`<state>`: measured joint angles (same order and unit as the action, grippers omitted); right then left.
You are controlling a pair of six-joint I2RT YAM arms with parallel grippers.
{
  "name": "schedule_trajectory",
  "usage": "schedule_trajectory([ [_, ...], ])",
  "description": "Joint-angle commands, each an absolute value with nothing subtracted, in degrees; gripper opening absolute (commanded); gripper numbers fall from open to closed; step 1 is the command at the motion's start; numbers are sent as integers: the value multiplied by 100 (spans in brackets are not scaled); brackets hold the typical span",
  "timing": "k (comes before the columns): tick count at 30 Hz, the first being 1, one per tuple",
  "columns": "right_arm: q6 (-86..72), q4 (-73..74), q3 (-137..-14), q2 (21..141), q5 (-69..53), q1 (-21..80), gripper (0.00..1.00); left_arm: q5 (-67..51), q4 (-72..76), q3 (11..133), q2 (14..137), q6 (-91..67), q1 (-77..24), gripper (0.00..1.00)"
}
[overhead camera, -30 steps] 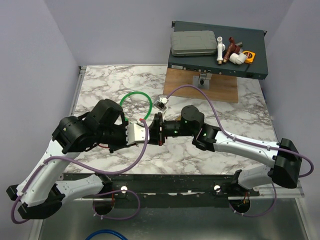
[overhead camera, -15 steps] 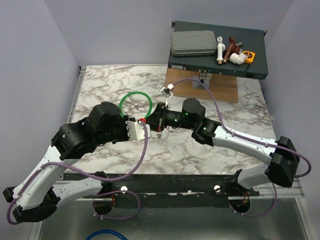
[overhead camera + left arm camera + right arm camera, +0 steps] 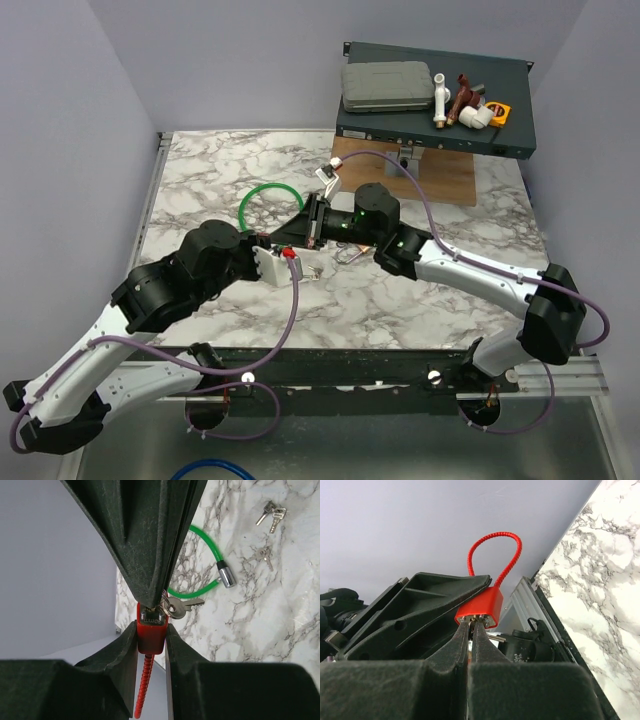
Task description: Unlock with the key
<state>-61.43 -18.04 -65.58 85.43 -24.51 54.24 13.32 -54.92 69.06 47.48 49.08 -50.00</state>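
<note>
A marbled table [image 3: 200,170] spreads beneath the right gripper [image 3: 288,243]. Plain lilac walls [image 3: 100,80] rise beyond it and on both sides. Beyond-right, a wooden board [image 3: 450,182] carries a dark rack unit [image 3: 400,127].

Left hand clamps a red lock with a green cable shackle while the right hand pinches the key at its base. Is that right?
Not quite: the shackle is red, per the right wrist view; the green cable lies apart on the table. Otherwise yes: left hand clamps the red lock, right hand pinches the key at its base.
</note>
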Motion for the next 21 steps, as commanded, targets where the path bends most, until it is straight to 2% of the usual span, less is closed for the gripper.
schedule_trajectory([
  [1,-6345,-1404,-6908,8492,-3523,5649,1,2159,-4361,6935,4705,5051,-4939,0],
  [2,-6299,-1273,-6975,8485,-3524,5642,1,2109,-4434,6993,4722,4995,-4939,0],
  [4,-6122,-953,-7142,8460,-3517,5619,9,1939,-4655,7125,4741,4848,-4942,0],
  [8,-5231,245,-7611,8246,-3257,5522,40,1489,-5241,7412,4792,4500,-4923,0],
  [11,-4210,1363,-8124,8038,-2770,5495,54,1026,-5728,7735,4882,4190,-4889,0],
  [15,-3072,2173,-8547,7763,-2206,5494,62,275,-6420,8168,5045,3862,-4817,0],
  [21,-1827,1857,-8245,7375,-2409,5496,72,-918,-7285,8758,5323,3462,-4740,0],
])
